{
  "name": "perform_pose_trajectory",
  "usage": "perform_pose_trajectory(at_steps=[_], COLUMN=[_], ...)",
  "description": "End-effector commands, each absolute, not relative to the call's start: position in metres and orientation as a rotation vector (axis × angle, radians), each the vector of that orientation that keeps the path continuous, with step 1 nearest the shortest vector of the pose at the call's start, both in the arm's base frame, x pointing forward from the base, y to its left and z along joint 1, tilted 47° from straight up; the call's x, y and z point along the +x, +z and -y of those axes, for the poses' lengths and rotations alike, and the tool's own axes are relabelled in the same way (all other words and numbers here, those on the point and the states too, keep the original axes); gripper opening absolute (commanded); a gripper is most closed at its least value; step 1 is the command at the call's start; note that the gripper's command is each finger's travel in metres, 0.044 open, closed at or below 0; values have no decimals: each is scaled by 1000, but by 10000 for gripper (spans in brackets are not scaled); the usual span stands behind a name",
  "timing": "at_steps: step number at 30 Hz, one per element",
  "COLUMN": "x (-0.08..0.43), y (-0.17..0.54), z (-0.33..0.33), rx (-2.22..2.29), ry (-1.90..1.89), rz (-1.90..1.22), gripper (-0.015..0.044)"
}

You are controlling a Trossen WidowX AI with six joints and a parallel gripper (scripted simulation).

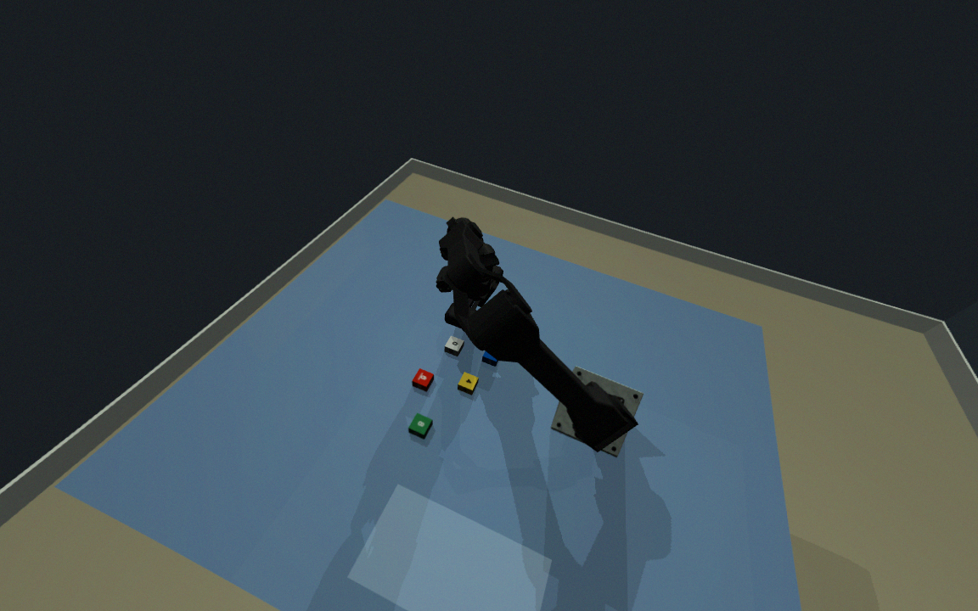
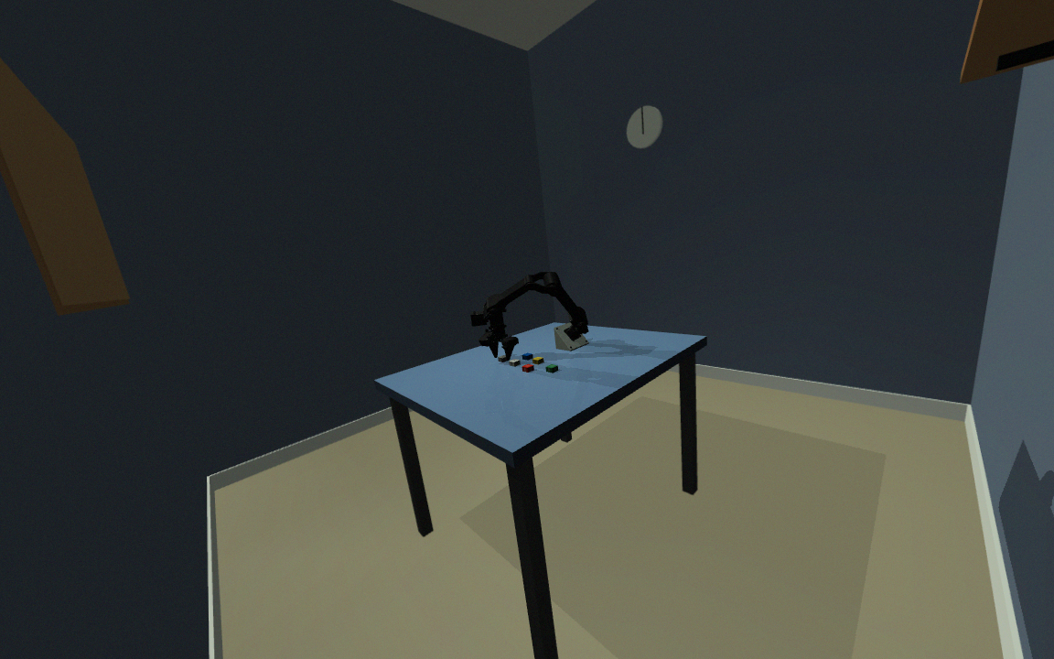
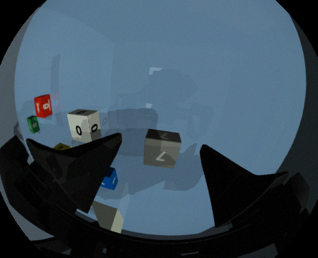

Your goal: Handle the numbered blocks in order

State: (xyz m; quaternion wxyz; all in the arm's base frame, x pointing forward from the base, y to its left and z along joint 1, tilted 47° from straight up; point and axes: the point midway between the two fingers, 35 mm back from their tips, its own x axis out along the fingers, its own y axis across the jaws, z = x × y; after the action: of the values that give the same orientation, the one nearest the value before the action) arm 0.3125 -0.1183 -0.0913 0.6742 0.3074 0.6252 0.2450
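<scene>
On table (image 1: pixel 629 327) (image 2: pixel 465 401) (image 3: pixel 220 54), at grey 7 block (image 2: pixel 502 359) (image 3: pixel 162 152), with gripper (image 1: pixel 463 307) (image 2: pixel 502 358) (image 3: pixel 161 143) wide, holding nothing. Probably past 0, 1, 4, unconfirmed; apparently left: 7, then green block (image 1: pixel 420 424) (image 2: pixel 551 368) (image 3: pixel 34 124), red block (image 1: pixel 423 378) (image 2: pixel 527 368) (image 3: pixel 43 106).

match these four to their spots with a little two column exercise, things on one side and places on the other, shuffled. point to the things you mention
1. grey block (image 3: pixel 162 153)
2. white block (image 1: pixel 453 344) (image 3: pixel 81 126)
3. green block (image 1: pixel 420 424) (image 2: pixel 551 368) (image 3: pixel 33 125)
4. gripper (image 2: pixel 503 356) (image 3: pixel 161 143)

A. the block farthest from the arm's raised elbow in the top view
B. open above the table, holding nothing
C. between the spread fingers in the wrist view
D. showing a 0

Pairs: 1-C, 2-D, 3-A, 4-B
</scene>
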Motion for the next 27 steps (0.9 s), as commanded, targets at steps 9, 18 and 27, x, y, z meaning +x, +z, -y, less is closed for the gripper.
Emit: perform_pose_trajectory(at_steps=[9, 18, 27], x=[308, 301, 312], y=[-46, -12, 23], z=[168, 201, 176], rx=[691, 691, 687], ry=[546, 546, 537], rz=[-1405, -1406, -1410], gripper=[295, 120, 120])
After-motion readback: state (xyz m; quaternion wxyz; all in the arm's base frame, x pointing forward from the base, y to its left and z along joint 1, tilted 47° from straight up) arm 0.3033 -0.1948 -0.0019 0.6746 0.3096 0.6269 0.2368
